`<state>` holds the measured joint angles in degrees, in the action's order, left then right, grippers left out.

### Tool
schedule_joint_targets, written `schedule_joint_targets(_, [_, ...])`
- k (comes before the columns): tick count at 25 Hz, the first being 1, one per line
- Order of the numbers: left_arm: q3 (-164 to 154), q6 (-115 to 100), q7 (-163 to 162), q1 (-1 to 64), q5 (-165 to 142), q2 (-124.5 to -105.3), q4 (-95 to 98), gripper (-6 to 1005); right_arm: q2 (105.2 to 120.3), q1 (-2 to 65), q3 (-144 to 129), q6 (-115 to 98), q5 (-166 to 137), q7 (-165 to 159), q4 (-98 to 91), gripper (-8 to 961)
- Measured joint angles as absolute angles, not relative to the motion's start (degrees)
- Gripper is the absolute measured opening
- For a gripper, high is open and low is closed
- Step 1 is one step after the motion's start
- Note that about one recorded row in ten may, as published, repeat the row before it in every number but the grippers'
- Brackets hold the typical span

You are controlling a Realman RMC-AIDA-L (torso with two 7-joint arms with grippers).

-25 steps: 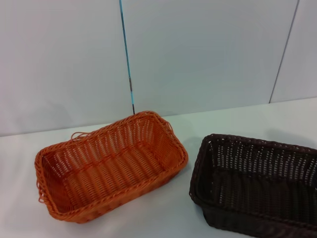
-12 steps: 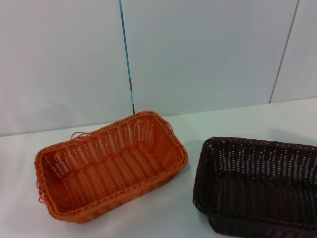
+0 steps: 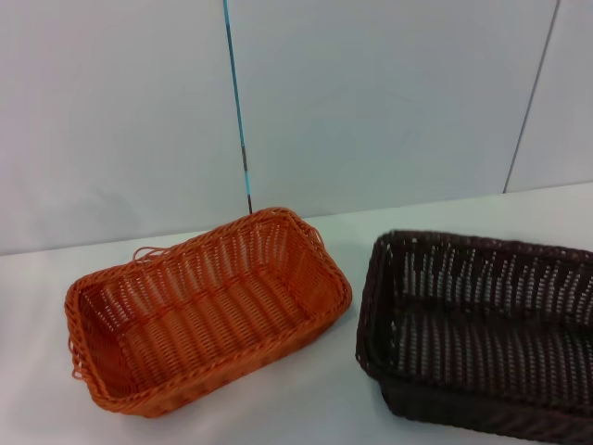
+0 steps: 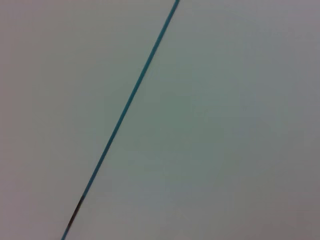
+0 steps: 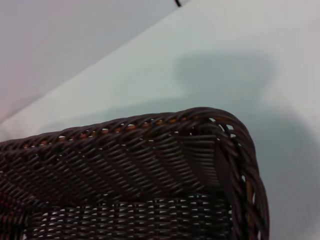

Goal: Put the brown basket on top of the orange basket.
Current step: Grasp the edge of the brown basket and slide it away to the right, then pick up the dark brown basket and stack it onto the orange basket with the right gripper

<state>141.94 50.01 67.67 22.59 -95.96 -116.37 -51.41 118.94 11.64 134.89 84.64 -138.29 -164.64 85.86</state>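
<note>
The orange basket (image 3: 206, 311) is seen on the left half of the white counter (image 3: 306, 399), resting flat and set at an angle, with a loose strand showing at its far left corner. Behind it, a thin blue-green line (image 3: 236, 107) is seen running down the pale wall (image 3: 389, 102); the same line (image 4: 125, 110) is all that is recorded in the left wrist view. The brown basket (image 3: 482, 334) is placed to the right of the orange basket, near it but apart, and is cut off by the right edge of the head view. It appears slightly tilted; whether it is clear of the counter cannot be told. In the right wrist view, a rounded corner of the brown basket (image 5: 150, 170) is seen close up, with its shadow cast on the counter (image 5: 150, 70) beyond. Neither claw is in view, so the state of either cannot be told.
</note>
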Motion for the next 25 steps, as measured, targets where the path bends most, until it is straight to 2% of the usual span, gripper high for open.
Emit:
schedule_joint_targets(13, [141.94,50.16,67.67,22.58,-95.76,-116.37,-51.42,855,119.04,10.71,138.29,88.76,-136.70,-164.04,91.06,135])
schedule_joint_targets(25, [141.94,50.36,67.61,22.50,-95.62,-116.36,-51.51,855,118.55,11.88,142.09,92.46,-136.49,-165.06,96.83,136])
